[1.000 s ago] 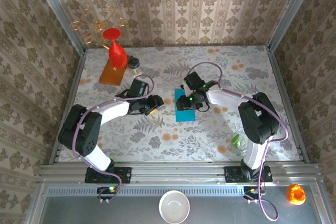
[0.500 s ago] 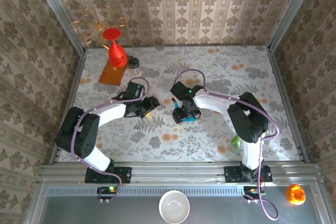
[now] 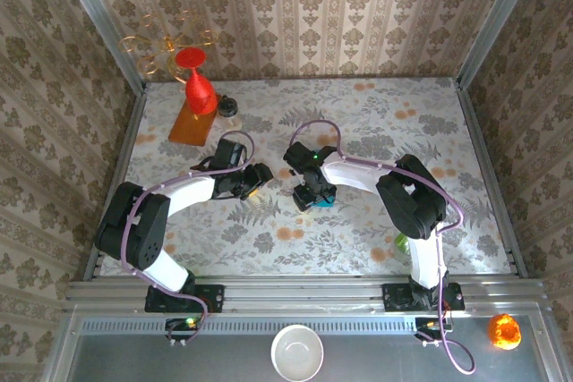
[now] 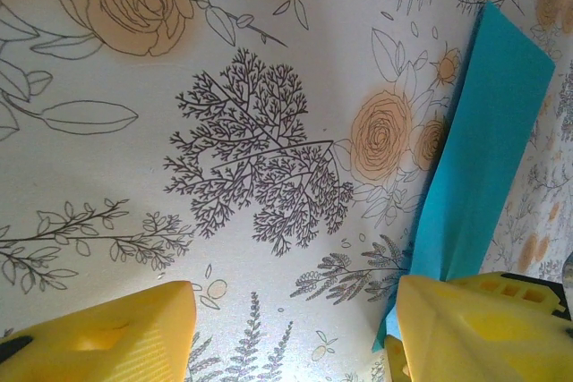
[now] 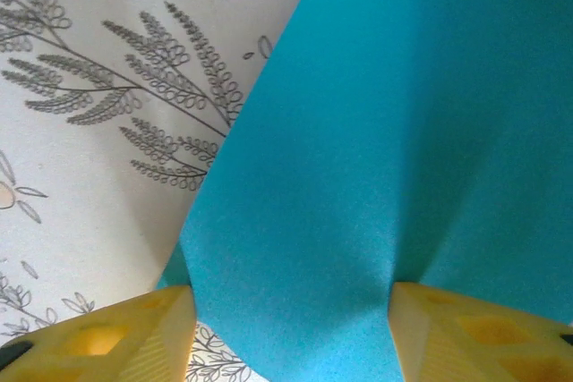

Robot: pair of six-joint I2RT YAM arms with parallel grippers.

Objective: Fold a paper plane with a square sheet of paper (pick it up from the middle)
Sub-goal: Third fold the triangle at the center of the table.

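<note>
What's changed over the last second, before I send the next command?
The right gripper turned and shifted slightly toward the arm bases, down over the teal-blue paper. The paper now buckles up between its open fingers, and far less of the sheet shows from above. The left gripper barely shifted and is open beside the paper. The red vase and orange board stayed put.

I count two arms on my rig, each with one gripper: the left gripper (image 3: 258,176) and the right gripper (image 3: 311,194). On the table I see one teal sheet of paper (image 3: 324,200), one red vase (image 3: 199,87), one orange board (image 3: 188,124) and one small jar (image 3: 229,110). On the near ledge I count one white bowl (image 3: 297,352) and one round orange object (image 3: 504,331).
</note>
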